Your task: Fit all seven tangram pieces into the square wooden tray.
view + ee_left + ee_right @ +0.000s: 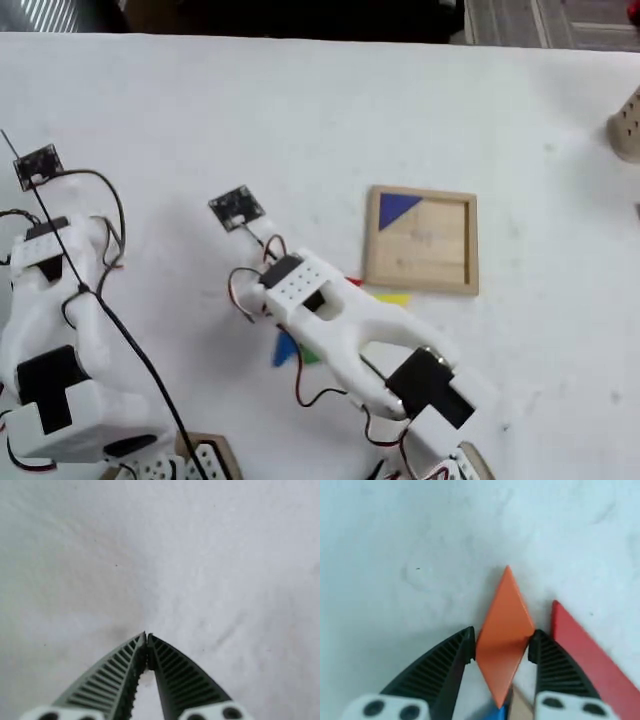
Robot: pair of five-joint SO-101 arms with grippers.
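At the left side, the left arm [50,330] sits folded up near the edge of the bench [300,100], well apart from the pieces. Its jaws are shut tight, tips touching, with nothing in them and just bare bench under them. I think it is parked there so it does not get in the way. Next comes the right arm [350,330], stretched out low over the loose pieces. A blue piece [286,348] and a green piece [311,356] peek out from beside it. Its jaws are pinching the orange piece [505,630], with one tip on each side corner. I cannot tell if the piece is lifted off the bench. Holding it by the two side corners looks like a good way to stop it from spinning. A red piece [580,655] lies just beside it. A bit more to the right is a yellow piece [393,298], close to the square wooden tray [420,285]. The tray has one blue triangle [398,207] tucked into a corner, so most of the job is not done yet. I think the orange piece needs to go over there next.
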